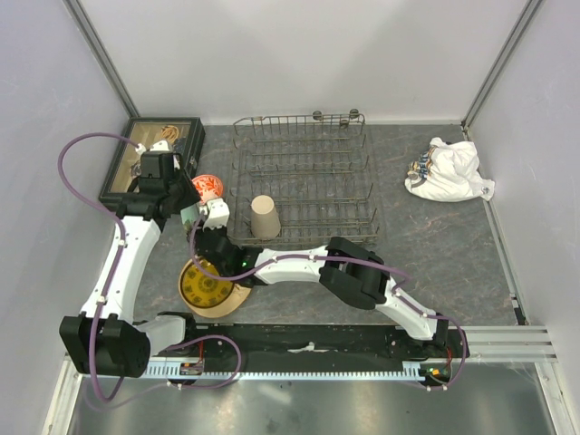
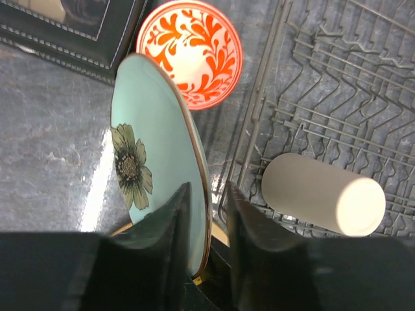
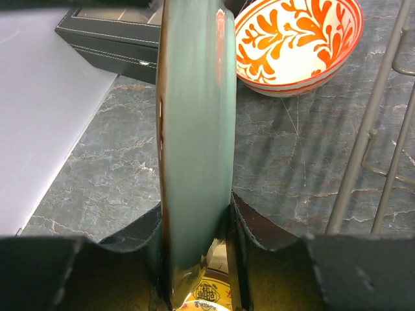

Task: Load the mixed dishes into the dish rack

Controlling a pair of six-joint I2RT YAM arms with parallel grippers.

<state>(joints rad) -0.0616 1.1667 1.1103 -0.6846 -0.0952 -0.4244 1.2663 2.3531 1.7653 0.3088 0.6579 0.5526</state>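
The pale green flowered plate stands on edge just left of the dish rack. My right gripper is shut on its lower rim, both fingers pressing on it. My left gripper straddles the same rim and is open. One of its fingers lies against the flowered face and a gap shows at the other. The small red-orange bowl sits on the table just beyond the plate. The beige cup lies in the rack's near left corner. The yellow plate rests on a tan plate under the right arm.
A dark glass-topped display box stands at the far left, close behind the left arm. A white cloth bundle lies at the far right. The rack's wire side runs close to the right of the held plate.
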